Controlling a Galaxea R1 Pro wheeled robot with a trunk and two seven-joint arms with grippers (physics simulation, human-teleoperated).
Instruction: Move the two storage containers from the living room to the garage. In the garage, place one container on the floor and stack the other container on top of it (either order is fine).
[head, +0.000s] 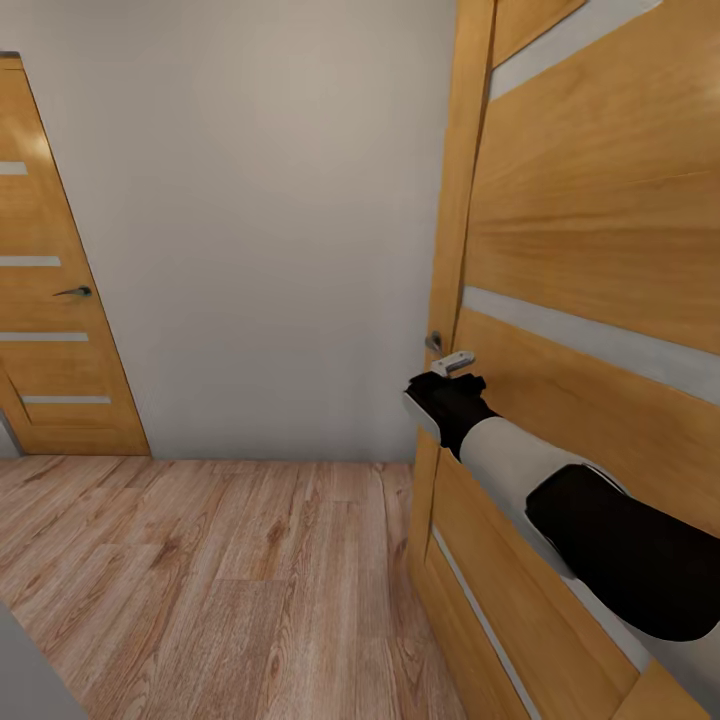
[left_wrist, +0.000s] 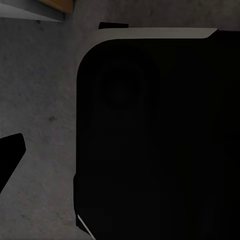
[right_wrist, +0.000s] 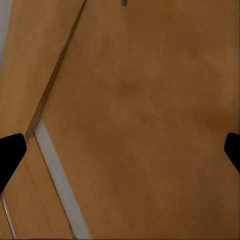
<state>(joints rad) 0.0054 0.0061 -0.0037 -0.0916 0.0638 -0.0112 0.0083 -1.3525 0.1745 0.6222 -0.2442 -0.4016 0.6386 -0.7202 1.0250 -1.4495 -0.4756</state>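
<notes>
Here the robot faces a wooden door (head: 600, 260) at close range, an orange-brown leaf with pale horizontal strips set into it. The right arm (head: 560, 500) reaches forward along the door's face, and its black wrist ends just below the door's metal lever handle (head: 452, 363), which juts out beside the leaf's edge. From the head view I cannot tell whether anything touches the handle.

In the right wrist view the right hand (right_wrist: 120, 152) is spread wide: one dark fingertip (right_wrist: 10, 155) shows at one edge of the picture and the other at the opposite edge, with nothing between them. Beyond them lies the door's flat panel, very close, crossed by one pale strip (right_wrist: 60, 185).

The left wrist view is dim. A large black rounded body with a light rim (left_wrist: 160, 135) takes up most of it, over a grey rough surface (left_wrist: 40, 100). One dark fingertip (left_wrist: 10, 155) of the left hand shows at the picture's edge; whether that hand is spread or pressed together I cannot tell.

To the left of the head view a plain grey-white wall (head: 260, 220) runs to a second, like door (head: 60, 300) with a small dark handle, shut in its frame. Light wood-plank flooring (head: 220, 580) covers the ground between. The storage containers are in none of these views, so their place relative to either hand cannot be told.
</notes>
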